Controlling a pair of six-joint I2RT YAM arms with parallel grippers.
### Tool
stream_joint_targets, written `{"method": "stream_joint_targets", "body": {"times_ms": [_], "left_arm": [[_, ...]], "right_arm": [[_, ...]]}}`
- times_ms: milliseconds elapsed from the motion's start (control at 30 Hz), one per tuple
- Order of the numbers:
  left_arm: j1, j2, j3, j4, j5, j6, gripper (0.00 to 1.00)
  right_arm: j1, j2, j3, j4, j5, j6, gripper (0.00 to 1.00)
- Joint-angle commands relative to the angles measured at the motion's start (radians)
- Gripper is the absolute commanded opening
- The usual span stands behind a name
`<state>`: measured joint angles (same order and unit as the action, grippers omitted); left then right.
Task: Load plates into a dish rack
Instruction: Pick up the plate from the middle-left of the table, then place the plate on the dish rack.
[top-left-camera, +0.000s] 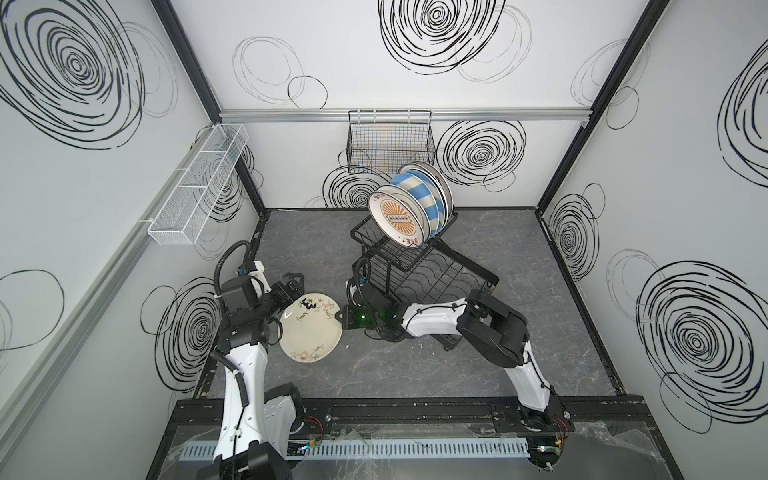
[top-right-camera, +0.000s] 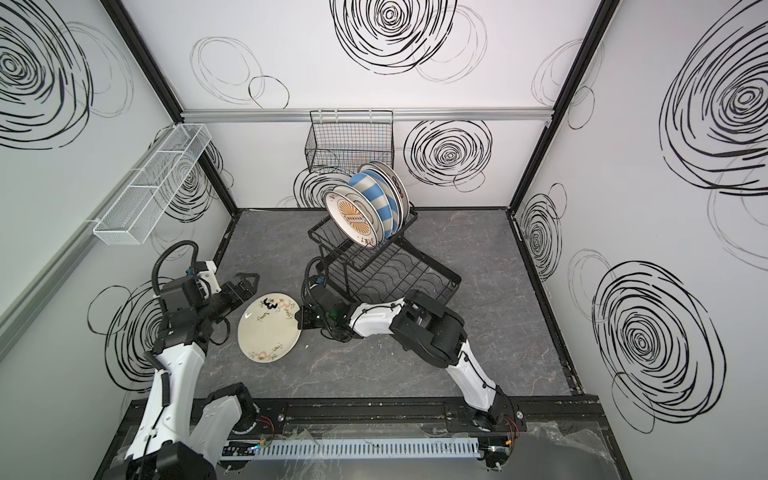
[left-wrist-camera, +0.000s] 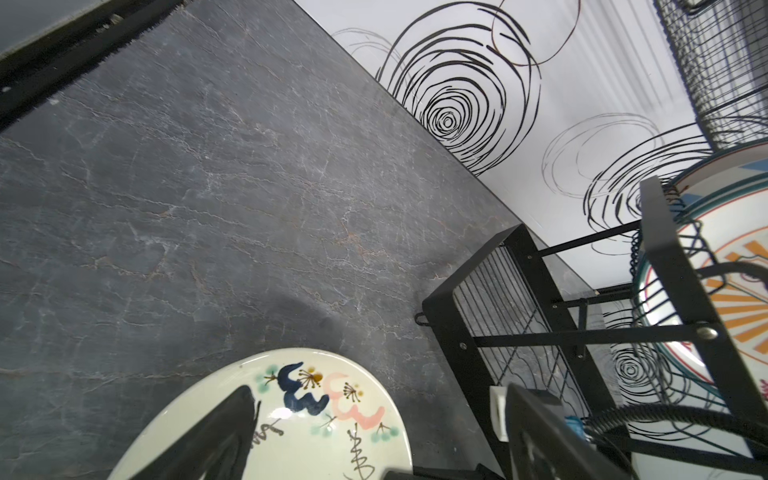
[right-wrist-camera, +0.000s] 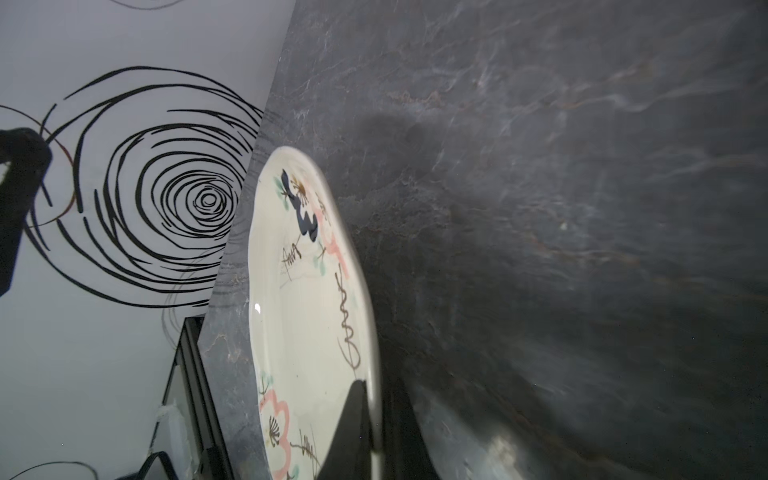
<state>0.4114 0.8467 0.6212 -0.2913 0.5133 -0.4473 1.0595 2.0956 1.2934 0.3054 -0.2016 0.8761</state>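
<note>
While dish rack (top-left-camera: 399, 257) at bench's back-mid already holds several plates (top-left-camera: 399, 216) upright in upper basket, lower tray bare, one cream plate (top-left-camera: 309, 332) sits near bench's left edge, the last one visible, so task approx. all done. Right fingers (right-wrist-camera: 353, 419) clamped on its rim: right wrist view shows that, top views show it too. Left fingers (top-left-camera: 296, 277) open beside plate.

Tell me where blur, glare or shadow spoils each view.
Right wrist view: the tabletop is smeared and dim under soft shadows, and the right fingers at the cream plate are out of focus. Left wrist view: sharp tabletop, a small glare spot on the plate, both left fingers blurred. Both top views: evenly lit and sharp, walls splayed by the wide lens.
</note>
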Motion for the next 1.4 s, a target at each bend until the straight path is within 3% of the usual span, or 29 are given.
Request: {"method": "stream_joint_targets", "body": {"times_ms": [0,333,567,733,867,1067,1233,1367], "left_arm": [[0.006,-0.033,0.074,0.009,0.042,-0.021,0.96],[-0.011,-0.026,0.150,-0.074,0.030,0.007,0.96],[-0.010,-0.010,0.200,-0.109,0.005,0.010,0.96],[-0.023,-0.013,0.194,-0.131,0.005,0.014,0.96],[-0.080,-0.002,0.187,-0.192,-0.039,0.074,0.96],[-0.133,-0.014,0.128,-0.178,-0.059,0.070,0.96],[-0.197,-0.020,0.099,-0.137,-0.065,0.073,0.96],[-0.235,-0.048,0.067,-0.077,-0.079,0.067,0.96]], "right_arm": [[0.005,-0.150,-0.025,-0.072,0.118,-0.118,0.00],[0.105,-0.513,-0.081,-0.347,0.439,-0.312,0.00],[0.126,-0.752,-0.101,-0.393,0.557,-0.427,0.00],[0.125,-0.827,0.002,-0.446,0.598,-0.500,0.00],[0.119,-0.849,0.121,-0.468,0.652,-0.591,0.00],[0.071,-0.852,0.256,-0.463,0.740,-0.731,0.00],[0.014,-0.853,0.275,-0.394,0.808,-0.866,0.00],[-0.071,-0.885,0.226,-0.330,0.743,-0.905,0.00]]}}
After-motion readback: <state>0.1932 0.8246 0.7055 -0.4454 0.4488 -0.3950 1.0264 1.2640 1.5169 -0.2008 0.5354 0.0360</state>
